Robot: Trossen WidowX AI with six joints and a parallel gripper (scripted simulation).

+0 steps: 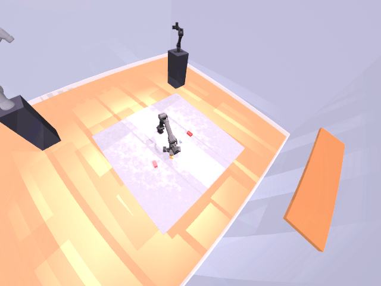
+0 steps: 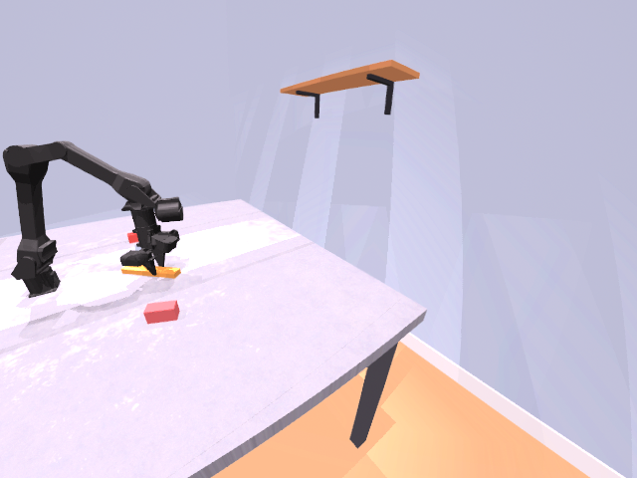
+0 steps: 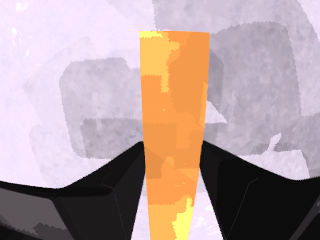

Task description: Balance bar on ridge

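Reaching down from its base at the far left of the tabletop (image 2: 288, 329), the dark arm (image 2: 103, 172) holds its tool (image 2: 148, 267) low over the orange bar (image 2: 150, 272), and the two black fingers press against the bar's long sides, so the tool is gripping the bar near its middle. From the wrist view the bar (image 3: 174, 140) runs straight away between the fingers, which touch it on both flanks. Seen from the side, the bar lies flat and about level on the pale tabletop or just above it; I cannot tell which. A red block (image 2: 161, 312) sits nearer to me, well apart from the bar, and a second red block (image 2: 132, 237) shows just behind the arm's wrist. On the wall a wooden shelf (image 2: 349, 77) hangs on two dark brackets.
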